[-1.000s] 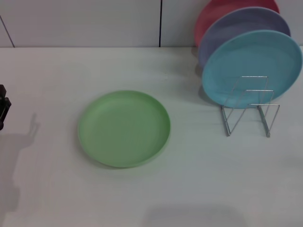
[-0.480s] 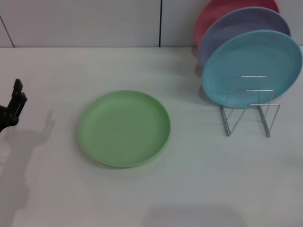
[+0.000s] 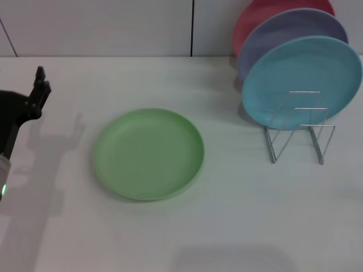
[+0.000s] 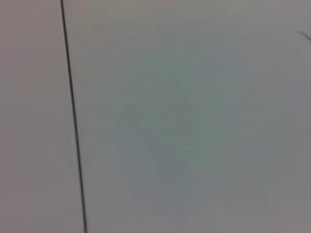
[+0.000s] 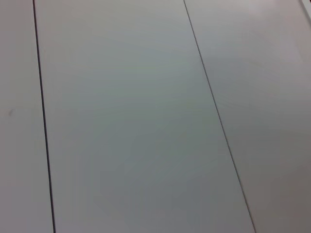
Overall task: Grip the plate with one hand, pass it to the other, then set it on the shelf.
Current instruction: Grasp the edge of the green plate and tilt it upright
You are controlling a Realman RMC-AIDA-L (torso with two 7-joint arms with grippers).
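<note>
The light-green plate (image 3: 148,153) lies flat on the white table, left of centre in the head view. My left gripper (image 3: 39,88) reaches in from the left edge, raised over the table and well apart from the plate's left rim. A green light glows on the silver part of that arm lower down. The silver wire shelf (image 3: 298,129) stands to the right of the plate, its front slots bare. My right arm is out of view. Both wrist views show only pale panels with thin dark seams.
A light-blue plate (image 3: 303,76), a lavender plate (image 3: 286,34) and a pink-red plate (image 3: 264,14) stand upright in a row behind the shelf's front loops. The white table (image 3: 227,226) stretches in front of the plate and the shelf.
My left gripper has come up and in from the left edge, moving farther over the table and toward the back. The green plate and the shelf have not moved.
</note>
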